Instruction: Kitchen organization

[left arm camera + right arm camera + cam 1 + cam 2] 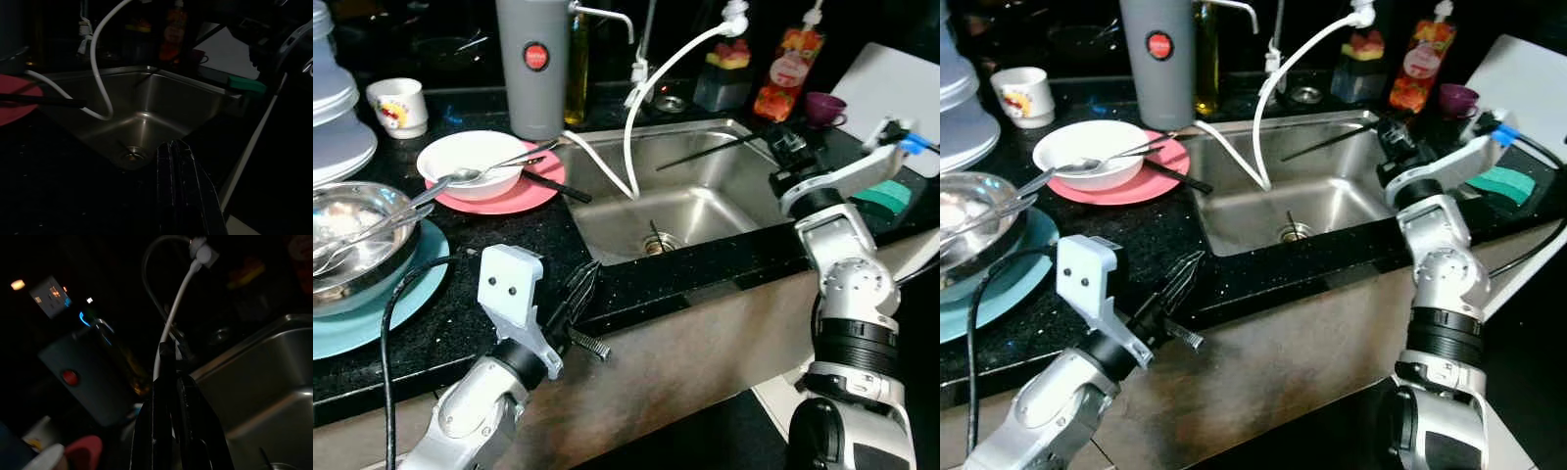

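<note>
A steel sink (705, 211) is set into the black counter, with a white hose (636, 127) hanging into it. At the left, a white bowl (470, 157) holding a spoon (460, 176) sits on a pink plate (524, 194), and a black utensil (553, 186) lies across the plate's edge. A steel bowl (352, 230) with utensils rests on a teal plate (386, 304). My left gripper (590, 271) is shut and empty at the counter's front edge, left of the sink. My right gripper (662, 166) is shut on a thin black stick reaching over the sink's back right corner.
A grey canister (534, 64), a printed mug (399, 105) and an oil bottle (576, 69) stand along the back. A sauce bottle (788, 73), purple cup (824, 108), green sponge (881, 196) and white board (891, 93) are right of the sink. Stacked white dishes (333, 117) sit far left.
</note>
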`<state>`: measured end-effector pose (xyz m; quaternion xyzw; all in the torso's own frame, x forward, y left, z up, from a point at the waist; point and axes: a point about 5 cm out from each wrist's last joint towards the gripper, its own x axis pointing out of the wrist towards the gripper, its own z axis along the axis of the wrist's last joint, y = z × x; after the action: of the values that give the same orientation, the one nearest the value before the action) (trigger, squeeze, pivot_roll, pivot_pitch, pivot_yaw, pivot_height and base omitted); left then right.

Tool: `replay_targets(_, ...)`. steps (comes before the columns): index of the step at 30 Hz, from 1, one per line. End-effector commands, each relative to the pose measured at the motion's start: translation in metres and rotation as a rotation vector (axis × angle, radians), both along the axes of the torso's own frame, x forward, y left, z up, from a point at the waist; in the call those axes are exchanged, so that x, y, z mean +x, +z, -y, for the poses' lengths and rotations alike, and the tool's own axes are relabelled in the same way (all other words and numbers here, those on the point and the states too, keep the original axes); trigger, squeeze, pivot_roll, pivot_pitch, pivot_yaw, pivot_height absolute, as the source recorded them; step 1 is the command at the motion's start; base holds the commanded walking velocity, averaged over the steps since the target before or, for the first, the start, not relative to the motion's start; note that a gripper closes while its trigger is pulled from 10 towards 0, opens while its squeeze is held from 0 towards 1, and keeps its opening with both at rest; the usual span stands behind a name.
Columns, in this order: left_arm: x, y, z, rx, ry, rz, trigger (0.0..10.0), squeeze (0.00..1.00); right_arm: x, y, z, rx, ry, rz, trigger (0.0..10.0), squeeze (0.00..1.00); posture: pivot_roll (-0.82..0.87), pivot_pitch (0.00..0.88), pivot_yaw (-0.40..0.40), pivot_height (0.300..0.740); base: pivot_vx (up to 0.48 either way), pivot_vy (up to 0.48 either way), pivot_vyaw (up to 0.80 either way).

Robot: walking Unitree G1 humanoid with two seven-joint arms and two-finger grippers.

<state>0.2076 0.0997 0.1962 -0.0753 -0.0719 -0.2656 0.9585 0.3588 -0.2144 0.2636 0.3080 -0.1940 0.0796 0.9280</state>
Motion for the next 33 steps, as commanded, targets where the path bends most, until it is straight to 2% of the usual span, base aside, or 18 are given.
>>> replay_targets(1, 0.001, -0.003, 0.001, -0.005, -0.01, -0.014, 10.0, 0.0, 0.003, -0.002, -0.003, -0.156, -0.07, -0.007, 10.0, 0.0, 0.16, 0.0, -0.065, 0.74, 0.0, 0.0, 0.0)
replay_targets(2, 0.001, -0.003, 0.001, -0.004, -0.01, -0.014, 10.0, 0.0, 0.004, -0.003, -0.006, -0.217, -0.079, -0.008, 10.0, 0.0, 0.16, 0.0, -0.065, 0.74, 0.0, 0.0, 0.0)
replay_targets(3, 0.001, -0.003, 0.001, -0.004, -0.01, -0.014, 10.0, 0.0, 0.004, -0.003, -0.006, -0.217, -0.079, -0.008, 10.0, 0.0, 0.16, 0.0, -0.065, 0.74, 0.0, 0.0, 0.0)
replay_targets(4, 0.001, -0.003, 0.001, -0.004, -0.009, -0.014, 10.0, 0.0, 0.005, -0.006, -0.017, -0.369, -0.091, -0.003, 10.0, 0.0, 0.16, 0.0, -0.066, 0.74, 0.0, 0.0, 0.0)
replay_targets(7, 0.001, -0.003, 0.001, -0.004, -0.008, -0.014, 10.0, 0.0, 0.006, -0.009, -0.023, -0.515, -0.136, -0.009, 10.0, 0.04, 0.16, 0.0, -0.066, 0.74, 0.0, 0.0, 0.0)
replay_targets(8, 0.001, -0.003, 0.001, -0.004, -0.007, -0.015, 10.0, 0.0, 0.006, -0.009, -0.028, -0.613, -0.161, 0.003, 10.0, 0.79, 0.16, 0.0, -0.07, 0.74, 0.0, 0.0, 0.0)
replay_targets(9, 0.001, -0.003, 0.001, -0.004, -0.007, -0.015, 10.0, 0.0, 0.006, -0.01, -0.032, -0.733, -0.194, 0.012, 10.0, 1.0, 0.16, 0.0, -0.07, 0.74, 0.0, 0.0, 0.0)
replay_targets(10, 0.0, -0.003, 0.001, -0.004, -0.006, -0.016, 10.0, 0.0, 0.006, -0.013, -0.038, -0.849, -0.221, 0.033, 10.0, 1.0, 0.16, 0.0, -0.069, 0.74, 0.0, 0.0, 0.0)
replay_targets(12, 0.0, -0.003, 0.001, -0.005, -0.006, -0.016, 10.0, 0.0, 0.005, -0.014, -0.041, -0.858, -0.219, 0.041, 10.0, 1.0, 0.16, 0.0, -0.069, 0.74, 0.0, 0.0, 0.0)
replay_targets(14, 0.0, -0.003, 0.001, -0.005, -0.007, -0.017, 10.0, 0.0, 0.005, -0.013, -0.044, -0.796, -0.183, 0.042, 10.0, 1.0, 0.16, 0.0, -0.069, 0.74, 0.0, 0.0, 0.0)
replay_targets(15, 0.0, -0.003, 0.001, -0.006, -0.007, -0.018, 10.0, 0.0, 0.005, -0.013, -0.048, -0.78, -0.163, 0.054, 10.0, 0.8, 0.16, 0.0, -0.07, 0.74, 0.0, 0.0, 0.0)
replay_targets(16, 0.0, -0.003, 0.002, -0.006, -0.007, -0.018, 10.0, 0.0, 0.004, -0.012, -0.051, -0.779, -0.152, 0.063, 10.0, 0.1, 0.16, 0.0, -0.069, 0.74, 0.0, 0.0, 0.0)
replay_targets(17, 0.0, -0.003, 0.002, -0.006, -0.007, -0.018, 10.0, 0.0, 0.004, -0.011, -0.053, -0.76, -0.132, 0.069, 10.0, 0.0, 0.16, 0.0, -0.069, 0.74, 0.0, 0.0, 0.0)
replay_targets(19, 0.0, -0.003, 0.002, -0.006, -0.008, -0.018, 10.0, 0.0, 0.004, -0.01, -0.055, -0.725, -0.106, 0.072, 10.0, 0.0, 0.16, 0.0, -0.07, 0.74, 0.0, 0.0, 0.0)
replay_targets(22, 0.0, -0.003, 0.002, -0.008, -0.007, -0.017, 10.0, 0.0, 0.003, -0.005, -0.059, -0.581, -0.023, 0.077, 10.0, 0.0, 0.16, 0.0, -0.072, 0.74, 0.0, 0.0, 0.0)
replay_targets(25, -0.001, -0.004, 0.003, -0.008, 0.001, -0.021, 10.0, 0.0, -0.003, 0.003, -0.071, -0.456, 0.134, 0.133, 10.0, 0.0, 0.16, 0.0, -0.076, 0.74, 0.0, 0.0, 0.26)
replay_targets(30, -0.005, -0.01, 0.004, -0.003, 0.011, -0.041, 10.0, 0.0, -0.011, 0.009, -0.084, -0.359, 0.276, 0.195, 10.0, 0.0, 0.17, 0.0, -0.085, 0.74, 0.0, 0.0, 0.77)
replay_targets(33, -0.007, -0.013, 0.004, 0.005, 0.012, -0.055, 10.0, 0.0, -0.011, 0.009, -0.087, -0.347, 0.305, 0.199, 10.0, 0.0, 0.17, 0.0, -0.088, 0.74, 0.0, 0.0, 0.77)
